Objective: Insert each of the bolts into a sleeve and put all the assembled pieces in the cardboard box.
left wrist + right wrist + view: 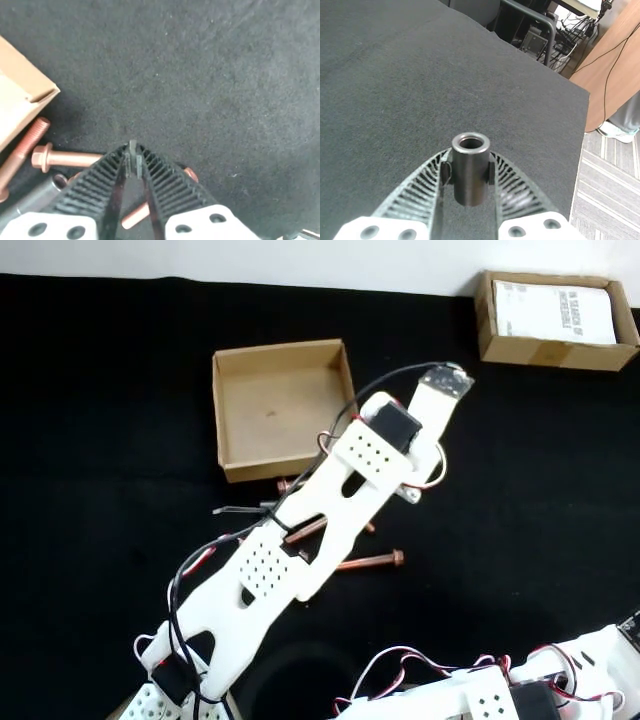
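Black table (100, 390). Open cardboard box (280, 405) sits centre-left. 2nd box (555, 320) w/ a printed sheet in it is at the far right, well apart. Left arm (330, 510) lies diagonally across the middle and covers most of the bolt cluster just in front of the cardboard box. Right arm (500, 695) is low at the near edge, w/ red/white wires.

Long bolt (365, 562) sticks out from under the left arm. It lies flat, long axis approx across the table, head at the end away from the arm. Slot bolt (305, 530) shows thru a gap in the arm, angled.

Left wrist view gives the cluster up close. Left pincer (132, 159) has tips together, nothing seen between them. Flanged bolt (65, 159) lies flat, head pointing away from the pincer. Threaded bolt (22, 150) lies just beside the cardboard box corner (20, 100). Loose sleeve (30, 197), dark grey, lies flat near the flanged bolt. Copper shaft (134, 216) lies under the pincer fingers. Can't match these to the high-view bolts.

Right wrist view: right pincer (468, 169) is clamped on a dark sleeve (469, 175) held above the table. Sleeve's long axis runs approx across the fingers, open bore at the top end, tipped toward the cam. Past the table edge are the floor (610, 190), cables and a wooden panel.
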Tool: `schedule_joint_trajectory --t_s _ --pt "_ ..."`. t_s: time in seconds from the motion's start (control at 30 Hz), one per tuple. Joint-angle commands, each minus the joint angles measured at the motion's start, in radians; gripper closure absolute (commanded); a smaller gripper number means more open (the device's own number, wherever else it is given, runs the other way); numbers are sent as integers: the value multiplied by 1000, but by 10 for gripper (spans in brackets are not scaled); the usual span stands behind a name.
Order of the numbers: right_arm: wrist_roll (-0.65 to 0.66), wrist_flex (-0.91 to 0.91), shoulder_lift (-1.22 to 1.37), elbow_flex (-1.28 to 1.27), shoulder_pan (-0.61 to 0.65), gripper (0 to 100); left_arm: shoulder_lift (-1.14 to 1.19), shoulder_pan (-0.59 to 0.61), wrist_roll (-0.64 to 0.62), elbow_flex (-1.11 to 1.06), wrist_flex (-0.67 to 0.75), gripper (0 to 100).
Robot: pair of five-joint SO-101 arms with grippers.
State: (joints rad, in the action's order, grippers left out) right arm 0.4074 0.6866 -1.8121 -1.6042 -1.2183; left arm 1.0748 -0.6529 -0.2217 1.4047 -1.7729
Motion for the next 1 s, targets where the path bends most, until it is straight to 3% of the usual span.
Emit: schedule_joint_trajectory --t_s 0.0,0.2,0.33,0.47,0.67,0.97 --pt "5 -2 -19 33 28 991 -97 13 137 -18 -9 990" --pt "3 -4 -19 33 31 991 -348 -30 379 -341 -9 990" --pt "3 -4 -19 33 33 991 -524 -87 454 -680 -5 987" --pt "3 -4 -19 31 64 991 -622 -122 476 -912 -2 896" --pt "3 -4 -19 31 94 991 -631 -101 471 -947 -2 750" --pt "5 -4 -19 25 73 991 -628 -96 471 -952 106 744"
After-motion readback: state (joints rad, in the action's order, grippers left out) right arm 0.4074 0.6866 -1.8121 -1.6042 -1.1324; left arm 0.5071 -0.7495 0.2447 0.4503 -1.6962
